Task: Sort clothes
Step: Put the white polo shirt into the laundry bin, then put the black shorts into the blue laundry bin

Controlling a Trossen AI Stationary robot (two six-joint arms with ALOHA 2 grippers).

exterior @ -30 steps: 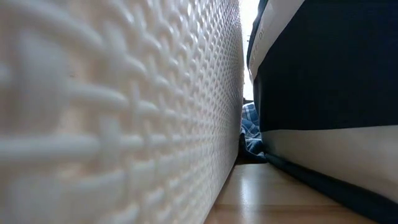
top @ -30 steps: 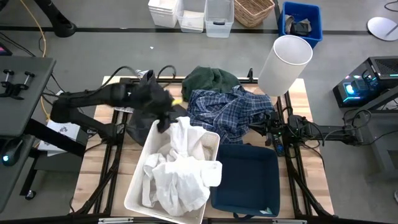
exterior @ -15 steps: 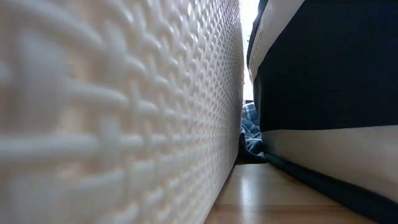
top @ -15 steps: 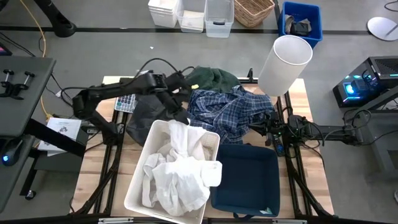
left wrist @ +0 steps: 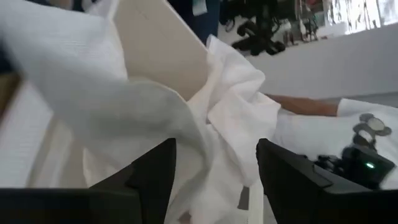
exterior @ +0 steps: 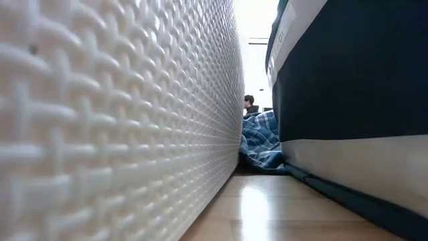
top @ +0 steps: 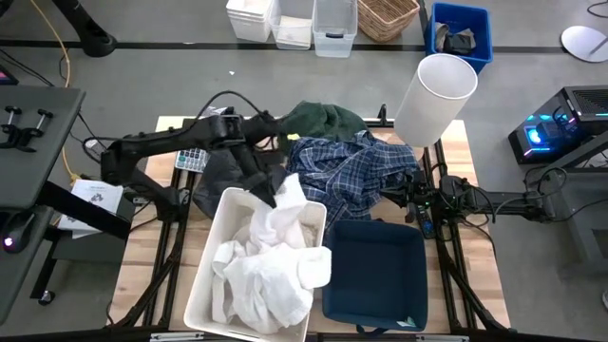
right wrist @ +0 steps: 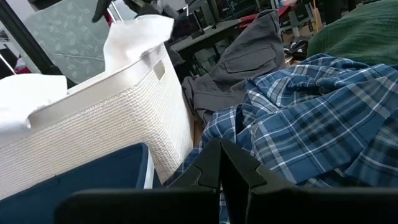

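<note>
Several white garments [top: 266, 261] fill the white bin [top: 201, 285]; one rises in a peak [top: 290, 195] at the bin's far edge. My left gripper [top: 266, 193] is open at that peak, and white cloth [left wrist: 211, 155] lies between its fingers. The dark grey garment [top: 220, 171] lies on the table behind the bin. The blue-and-white plaid shirt [top: 351, 176] lies mid-table, with the dark green garment [top: 323, 119] beyond it. My right gripper [right wrist: 221, 168] is shut, low beside the plaid shirt [right wrist: 298, 124], at the table's right [top: 418, 204]. My left gripper comes slanting down from the table's far left, its open fingers [left wrist: 152, 177] on either side of a fold of the white garment [left wrist: 217, 124] at the bin's far edge. I cannot tell whether the fingers touch the cloth.
The navy blue bin [top: 375, 271] stands right of the white bin, with a narrow gap between them [exterior: 257, 194]. A white cylinder [top: 435, 95] stands at the far right corner. Cables run along the table's far left. A person [exterior: 250, 102] shows beyond the table.
My left gripper has swung from over the dark grey garment toward the table's right and near edge, down to the white bin's far edge. The white bin has slid a little toward the table's left, widening the gap to the navy bin. The white garments in it have shifted.
</note>
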